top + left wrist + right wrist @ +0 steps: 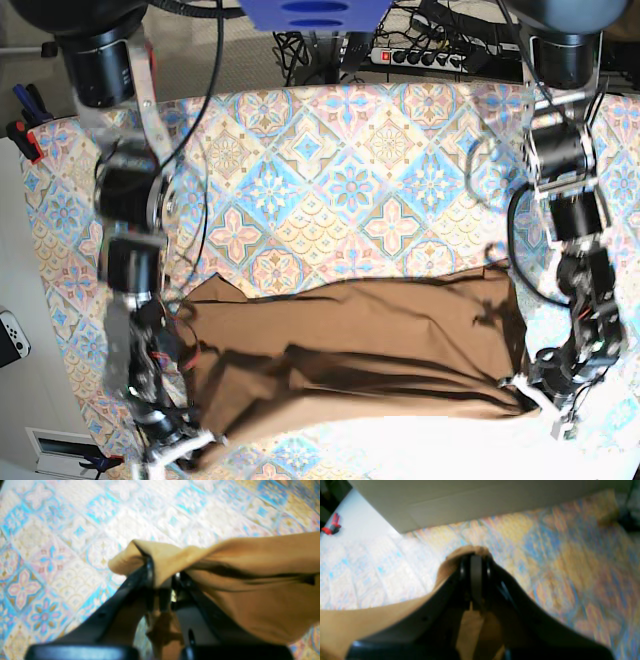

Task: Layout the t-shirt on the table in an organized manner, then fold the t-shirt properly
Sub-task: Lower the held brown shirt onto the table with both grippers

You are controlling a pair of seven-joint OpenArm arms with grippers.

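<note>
The big patterned table holds the brown t-shirt, stretched wide along its near edge. The shirt looks soft and floppy, so hold its corners. The left gripper and right gripper each pinch one.

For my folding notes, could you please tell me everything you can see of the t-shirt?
The t-shirt is plain caramel-brown soft cloth, stretched wide across the near part of the patterned table, wrinkled, with loose folds. The left gripper and the right gripper are each shut on a bunched corner of it at opposite ends.
</note>
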